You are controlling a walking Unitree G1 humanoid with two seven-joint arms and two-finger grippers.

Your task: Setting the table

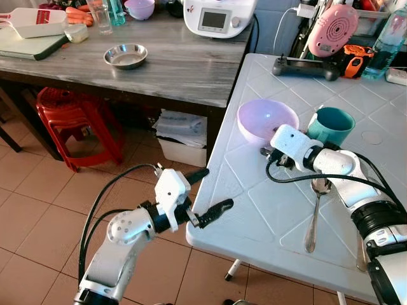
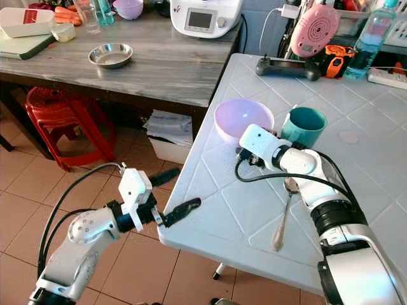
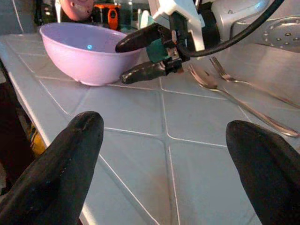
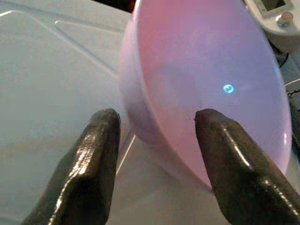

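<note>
From the left eye view, a pale lilac plastic bowl [image 1: 267, 121] sits on the white diamond-patterned plastic table [image 1: 254, 210], just beside a teal ceramic mug [image 1: 331, 126]; the right gripper [image 1: 267, 152] reaches the bowl's near rim, and a long steel spoon [image 1: 315, 213] lies close to that arm. The left gripper [image 1: 206, 194] hangs off the table's near corner above the brown tiled floor [image 1: 38, 190], fingers spread. The left wrist view looks across the table at the bowl, with a steel fork [image 3: 234, 82] next to the spoon. In the right wrist view, the black fingers [image 4: 93, 159] stand apart, straddling the bowl's rim without pinching it.
</note>
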